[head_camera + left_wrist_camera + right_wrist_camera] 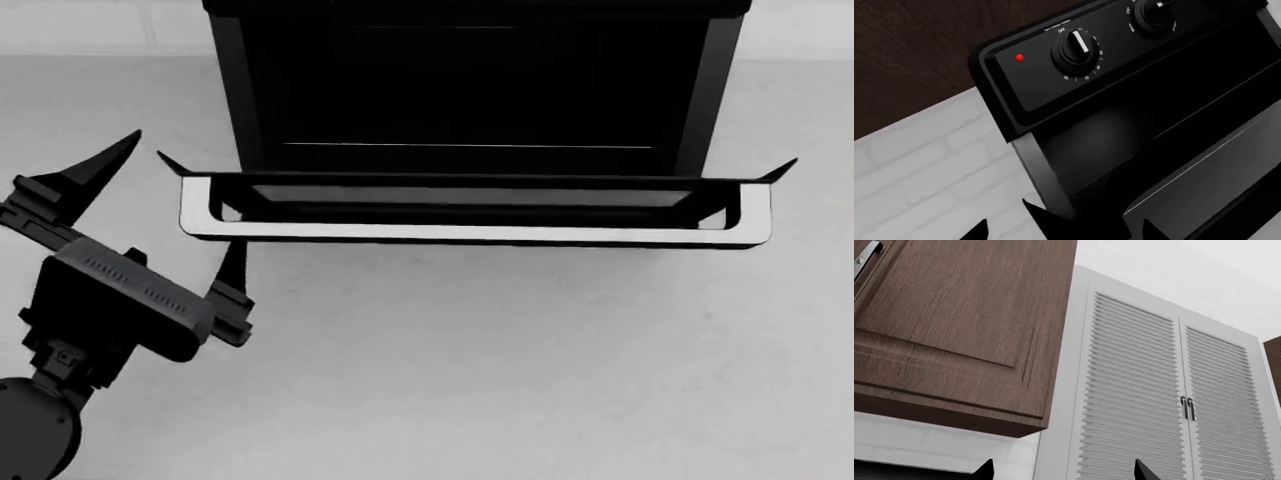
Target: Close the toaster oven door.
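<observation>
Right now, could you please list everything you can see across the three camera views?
toaster oven: one, black, at the back of the counter, interior open
toaster oven door: one, black frame, folded down in front of the oven
control knobs: two, black, on the oven's panel
indicator light: one, red, beside a knob
counter: one, light grey, under the oven
wall cabinet: one, brown wood, above
louvred doors: two, white, beside the cabinet
left gripper: one, black, open, left of the door
right gripper: one, black, tips apart, facing the cabinets
</observation>
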### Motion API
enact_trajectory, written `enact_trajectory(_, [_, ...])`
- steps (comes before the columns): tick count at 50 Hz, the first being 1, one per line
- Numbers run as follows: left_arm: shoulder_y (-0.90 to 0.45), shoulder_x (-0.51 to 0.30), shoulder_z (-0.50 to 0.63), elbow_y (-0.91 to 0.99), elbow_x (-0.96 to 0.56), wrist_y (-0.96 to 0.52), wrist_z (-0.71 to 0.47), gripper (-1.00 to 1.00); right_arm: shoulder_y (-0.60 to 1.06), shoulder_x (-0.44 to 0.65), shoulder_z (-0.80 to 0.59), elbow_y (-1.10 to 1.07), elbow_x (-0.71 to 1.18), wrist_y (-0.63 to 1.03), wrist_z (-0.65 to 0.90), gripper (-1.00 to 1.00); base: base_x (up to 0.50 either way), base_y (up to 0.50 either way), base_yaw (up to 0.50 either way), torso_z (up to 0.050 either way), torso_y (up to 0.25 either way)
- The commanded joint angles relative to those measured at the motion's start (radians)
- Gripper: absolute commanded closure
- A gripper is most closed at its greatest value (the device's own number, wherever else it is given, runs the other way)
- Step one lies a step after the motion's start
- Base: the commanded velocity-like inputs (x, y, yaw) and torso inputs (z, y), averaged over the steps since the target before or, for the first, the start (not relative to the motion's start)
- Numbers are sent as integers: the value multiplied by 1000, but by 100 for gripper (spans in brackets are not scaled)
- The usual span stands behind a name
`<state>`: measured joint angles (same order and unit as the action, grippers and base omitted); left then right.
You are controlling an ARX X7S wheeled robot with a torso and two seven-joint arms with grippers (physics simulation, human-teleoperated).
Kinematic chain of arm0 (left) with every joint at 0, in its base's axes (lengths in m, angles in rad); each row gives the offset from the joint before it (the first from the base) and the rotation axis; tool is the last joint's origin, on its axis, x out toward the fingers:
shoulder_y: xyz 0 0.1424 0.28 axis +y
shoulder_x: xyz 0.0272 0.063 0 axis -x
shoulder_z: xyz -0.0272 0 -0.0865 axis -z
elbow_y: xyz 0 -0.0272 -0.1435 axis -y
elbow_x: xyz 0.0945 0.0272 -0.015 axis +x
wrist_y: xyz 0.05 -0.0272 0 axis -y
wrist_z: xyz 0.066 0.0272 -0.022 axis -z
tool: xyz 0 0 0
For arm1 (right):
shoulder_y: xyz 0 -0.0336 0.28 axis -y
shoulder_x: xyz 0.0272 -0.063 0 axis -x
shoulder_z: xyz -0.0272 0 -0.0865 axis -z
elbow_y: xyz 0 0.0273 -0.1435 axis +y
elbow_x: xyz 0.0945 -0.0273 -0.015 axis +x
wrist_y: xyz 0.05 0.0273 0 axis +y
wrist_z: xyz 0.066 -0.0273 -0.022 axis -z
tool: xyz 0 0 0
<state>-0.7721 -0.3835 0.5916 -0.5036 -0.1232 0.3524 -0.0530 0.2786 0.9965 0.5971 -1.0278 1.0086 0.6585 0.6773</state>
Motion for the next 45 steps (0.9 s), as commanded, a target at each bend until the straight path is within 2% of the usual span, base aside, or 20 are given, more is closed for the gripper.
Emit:
enact_trajectory(1, [4,129,16,465,73,-150,-104,-100,-24,2,2,5,-7,-24,2,-100,0,-5,-6,0,11])
enact_trajectory(7, [-15,182,0,490,103,-301,-185,-100,-14,20,-3,9,10,-30,16,-100,-2,-2,-2,2,2])
enact_trajectory(21, [-102,284,-69,267,176,-338,-404,-100,-61,29,47,-2,28,-37,24,-100,-2,-1,-3,1,4])
enact_trajectory(27, [-162,325,-79,176,162,-362,-433,-100,-85,29,65,-5,28,-48,22,-100,0,-1,-1,2,4])
enact_trajectory(40, [-315,373,-13,-166,210,-261,-548,-100,-114,42,78,6,26,-71,26,-100,-1,0,-1,2,5])
enact_trajectory(45, [-419,382,109,-352,137,-205,-600,-100,-127,43,94,7,28,-73,26,-100,0,0,0,2,4])
